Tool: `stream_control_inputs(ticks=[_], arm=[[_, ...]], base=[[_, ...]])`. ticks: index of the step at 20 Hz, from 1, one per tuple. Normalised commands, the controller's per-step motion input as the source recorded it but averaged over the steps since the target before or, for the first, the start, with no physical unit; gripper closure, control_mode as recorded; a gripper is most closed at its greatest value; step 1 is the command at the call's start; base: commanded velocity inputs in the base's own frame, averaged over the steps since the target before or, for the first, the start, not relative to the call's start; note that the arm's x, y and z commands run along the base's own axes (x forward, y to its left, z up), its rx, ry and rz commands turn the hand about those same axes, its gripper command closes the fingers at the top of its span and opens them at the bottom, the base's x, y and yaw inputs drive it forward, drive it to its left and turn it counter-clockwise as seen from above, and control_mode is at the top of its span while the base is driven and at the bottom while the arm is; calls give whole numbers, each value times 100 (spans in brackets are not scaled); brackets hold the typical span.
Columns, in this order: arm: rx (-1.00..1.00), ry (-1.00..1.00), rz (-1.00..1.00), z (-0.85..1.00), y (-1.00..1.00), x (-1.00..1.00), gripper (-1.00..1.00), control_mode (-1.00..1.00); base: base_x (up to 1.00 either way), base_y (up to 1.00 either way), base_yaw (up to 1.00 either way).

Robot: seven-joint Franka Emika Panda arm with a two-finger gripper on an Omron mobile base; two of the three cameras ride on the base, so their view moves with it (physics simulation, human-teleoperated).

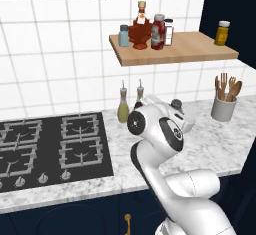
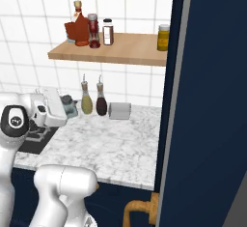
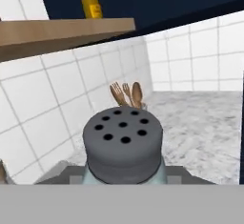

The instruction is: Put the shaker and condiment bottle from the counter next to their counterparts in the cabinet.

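Two slim oil cruets at the left, upright on the counter against the tiled wall, just right of the stove. Beside them, to the right, the gripper, low over the marble, with fingers clamped from both sides on the shaker. In the hand view, very close to the camera, its grey cap with round holes. Cannot tell whether raised off the marble or touching it. Further right, near the corner, a white pot of wooden utensils.

Above, on the cabinet, again from the left: the counterparts, namely a second pale blue shaker and, just beside it, a maple-leaf bottle. Then the condiment bottle, upright, close against the leaf bottle. Then a brown-filled jar, partly hidden behind it. Well apart, at the right end, a yellow jar.
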Motion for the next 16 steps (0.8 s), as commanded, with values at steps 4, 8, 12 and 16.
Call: stream_control_inputs(ticks=[4,8,12,16], arm=[[-6,-10,-9,84,87,0,100,-100],[-5,-7,-20,77,84,0,100,-100],[-4,-8,-30,66,77,0,100,-100],[-7,-1,-28,64,64,16,100,-100]], base=[[0,0,0],[0,0,0],[0,0,0],[0,0,0]])
